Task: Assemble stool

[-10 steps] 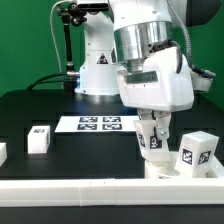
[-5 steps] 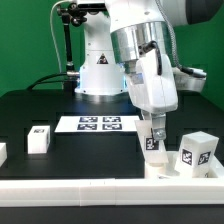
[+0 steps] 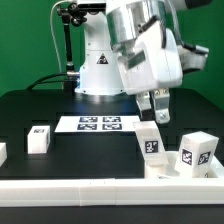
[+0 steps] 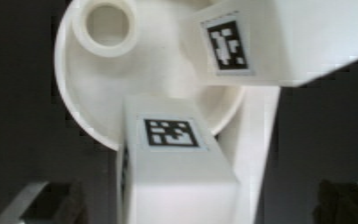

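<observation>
The white round seat [image 4: 101,95] lies flat at the exterior view's front right [image 3: 168,171], with an open socket [image 4: 108,25]. One white tagged leg block [image 3: 150,145] stands upright in the seat; in the wrist view [image 4: 176,165] it fills the middle. A second tagged leg [image 3: 195,152] stands on the seat beside it and also shows in the wrist view [image 4: 265,45]. My gripper [image 3: 157,108] is open and hovers just above the first leg, apart from it. In the wrist view its dark fingers [image 4: 34,205] sit wide on either side of that leg.
A loose tagged leg block [image 3: 38,139] lies at the exterior view's left, and another [image 3: 2,152] shows at the left edge. The marker board [image 3: 97,123] lies on the black table behind. A white ledge [image 3: 100,190] runs along the front.
My gripper was down around the upright leg, turning at the wrist. It has let go, opened and risen above it. The leg stays standing in the seat.
</observation>
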`<action>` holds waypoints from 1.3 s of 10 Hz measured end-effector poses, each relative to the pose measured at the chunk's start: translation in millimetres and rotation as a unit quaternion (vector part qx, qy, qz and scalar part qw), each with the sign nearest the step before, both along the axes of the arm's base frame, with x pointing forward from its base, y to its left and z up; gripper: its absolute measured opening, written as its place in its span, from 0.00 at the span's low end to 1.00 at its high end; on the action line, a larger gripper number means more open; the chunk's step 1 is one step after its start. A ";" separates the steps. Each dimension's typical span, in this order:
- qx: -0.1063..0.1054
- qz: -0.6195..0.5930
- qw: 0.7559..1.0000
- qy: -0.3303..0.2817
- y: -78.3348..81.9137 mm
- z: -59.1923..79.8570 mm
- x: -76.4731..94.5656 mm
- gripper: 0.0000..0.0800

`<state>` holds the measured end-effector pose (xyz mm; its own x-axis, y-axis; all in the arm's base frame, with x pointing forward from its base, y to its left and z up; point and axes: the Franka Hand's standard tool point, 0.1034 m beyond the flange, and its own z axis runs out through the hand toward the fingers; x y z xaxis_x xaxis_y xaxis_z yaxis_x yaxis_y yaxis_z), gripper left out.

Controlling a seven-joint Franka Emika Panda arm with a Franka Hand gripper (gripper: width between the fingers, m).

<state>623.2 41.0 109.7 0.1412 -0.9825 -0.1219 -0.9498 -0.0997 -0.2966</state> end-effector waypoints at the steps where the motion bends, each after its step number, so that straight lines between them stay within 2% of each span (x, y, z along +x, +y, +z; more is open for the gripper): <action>1: -0.003 0.010 1.000 0.000 0.9 -2.4 -0.8 0.81; 4: -0.007 0.023 1.000 -0.001 1.6 -3.3 -1.2 0.81; 5: -0.032 0.116 0.993 0.000 3.3 -3.0 -1.7 0.81; 7: -0.061 0.239 0.969 -0.011 3.4 2.7 3.6 0.81; 11: -0.093 0.377 0.921 -0.032 2.2 3.2 4.5 0.81; 13: -0.117 0.462 0.878 -0.046 1.0 3.1 4.4 0.81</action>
<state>627.6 42.0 112.8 0.8902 -0.4390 0.1219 -0.4035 -0.8840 -0.2362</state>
